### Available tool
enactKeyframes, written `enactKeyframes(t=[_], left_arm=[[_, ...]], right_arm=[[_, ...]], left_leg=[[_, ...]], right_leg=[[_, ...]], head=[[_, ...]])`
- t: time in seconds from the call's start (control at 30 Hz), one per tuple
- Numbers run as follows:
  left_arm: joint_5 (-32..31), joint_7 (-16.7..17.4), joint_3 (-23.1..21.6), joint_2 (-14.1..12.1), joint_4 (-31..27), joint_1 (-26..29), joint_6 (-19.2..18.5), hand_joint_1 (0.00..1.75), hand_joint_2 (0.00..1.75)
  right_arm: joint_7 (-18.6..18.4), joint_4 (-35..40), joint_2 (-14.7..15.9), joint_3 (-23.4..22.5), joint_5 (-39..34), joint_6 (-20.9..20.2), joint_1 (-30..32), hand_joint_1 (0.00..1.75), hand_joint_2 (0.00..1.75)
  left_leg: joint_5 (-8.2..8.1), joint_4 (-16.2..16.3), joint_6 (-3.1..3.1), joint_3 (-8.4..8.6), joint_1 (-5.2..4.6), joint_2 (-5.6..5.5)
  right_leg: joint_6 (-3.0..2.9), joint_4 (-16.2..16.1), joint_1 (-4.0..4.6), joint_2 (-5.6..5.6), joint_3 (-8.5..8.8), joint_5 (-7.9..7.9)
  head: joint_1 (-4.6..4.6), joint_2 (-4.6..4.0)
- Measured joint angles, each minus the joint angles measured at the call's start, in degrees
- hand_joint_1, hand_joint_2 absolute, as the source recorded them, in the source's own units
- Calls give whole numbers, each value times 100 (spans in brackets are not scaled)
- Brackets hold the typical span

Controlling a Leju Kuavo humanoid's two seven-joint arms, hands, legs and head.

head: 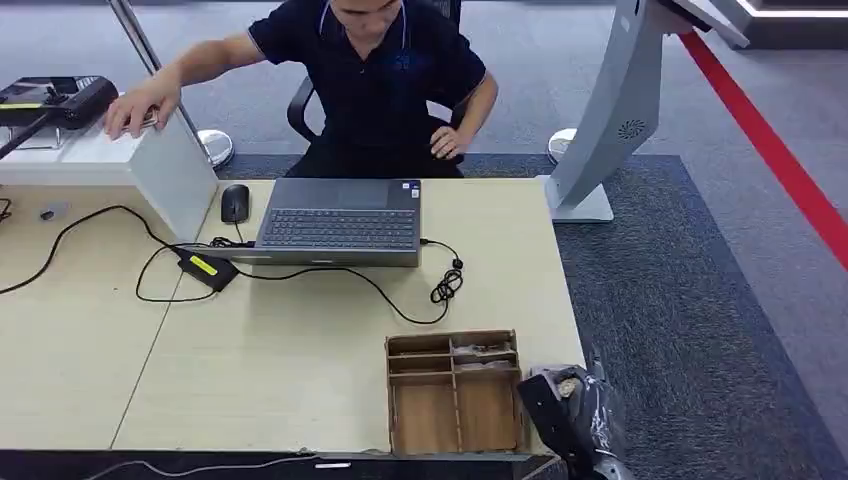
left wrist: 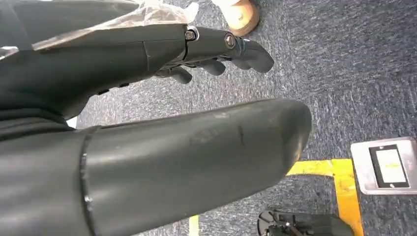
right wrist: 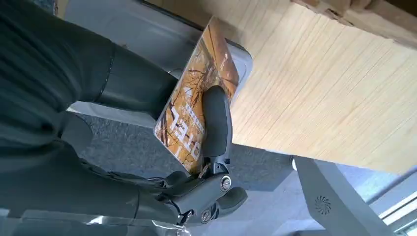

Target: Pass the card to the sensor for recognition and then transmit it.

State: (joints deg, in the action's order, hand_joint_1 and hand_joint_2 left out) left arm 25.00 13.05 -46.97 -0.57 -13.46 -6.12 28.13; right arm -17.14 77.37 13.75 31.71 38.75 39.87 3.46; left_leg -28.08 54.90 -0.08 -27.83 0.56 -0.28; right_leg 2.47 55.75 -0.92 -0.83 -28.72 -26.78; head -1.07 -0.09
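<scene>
the surface (head: 300,380) carries a laptop (head: 340,222) and a wooden tray (head: 455,392). just off its near right corner, the right robot hand (head: 565,400) pinches the card (right wrist: 194,105) between thumb and fingers (right wrist: 216,120). the card looks thin, light, stiff and slick, best held by its flat faces. the left robot hand (left wrist: 211,54) hangs loosely spread, holding nothing.
</scene>
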Motion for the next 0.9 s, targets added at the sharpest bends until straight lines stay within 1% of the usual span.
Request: enactKeyframes(t=[0.5,0.63,0.77,0.9], left_arm=[[0,0,-4,0,0,0,0,0,0],[0,2,-15,0,0,0,0,0,0],[0,4,-68,0,0,0,-2,0,0],[-7,2,-103,0,0,0,-2,0,0]], right_arm=[[48,-70,-15,7,13,4,-52,175,175],[236,-72,-48,-50,172,7,-47,175,175],[461,-7,-142,-247,378,9,-45,175,175],[529,171,-227,-461,505,9,-54,175,175]], left_leg=[[0,0,0,2,0,0],[0,0,0,2,0,0],[0,0,0,3,0,0],[0,0,0,3,0,0]], right_leg=[[0,0,0,0,3,0],[0,0,0,0,3,0],[0,1,0,0,3,0],[-1,1,0,0,4,1]], head=[[0,0],[0,0],[0,0],[2,0]])
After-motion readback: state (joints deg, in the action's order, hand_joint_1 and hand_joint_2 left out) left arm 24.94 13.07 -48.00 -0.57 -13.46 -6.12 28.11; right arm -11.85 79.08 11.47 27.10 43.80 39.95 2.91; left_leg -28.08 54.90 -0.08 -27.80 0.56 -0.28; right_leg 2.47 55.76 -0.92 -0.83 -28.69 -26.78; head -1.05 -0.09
